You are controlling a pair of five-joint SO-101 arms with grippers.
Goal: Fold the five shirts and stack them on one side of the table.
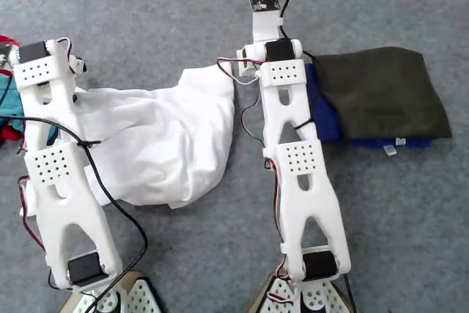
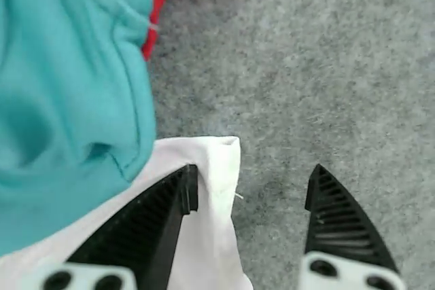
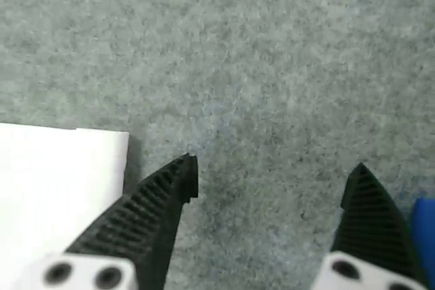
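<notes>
Jaws wide apart on both: left gripper [image 2: 254,171] over white shirt [image 2: 219,164] corner, right gripper [image 3: 274,162] over table [image 3: 272,45]. High view: olive shirt [image 1: 381,93] atop blue shirt [image 1: 323,112].

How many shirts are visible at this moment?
5: white shirt spread at centre; olive shirt folded atop blue shirt on the right; teal shirt and red shirt bunched at the left edge.

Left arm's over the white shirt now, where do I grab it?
Grip the white shirt at its free corner, lying flat on the table beside the teal shirt. Come straight down: the open left gripper straddles that edge.
</notes>
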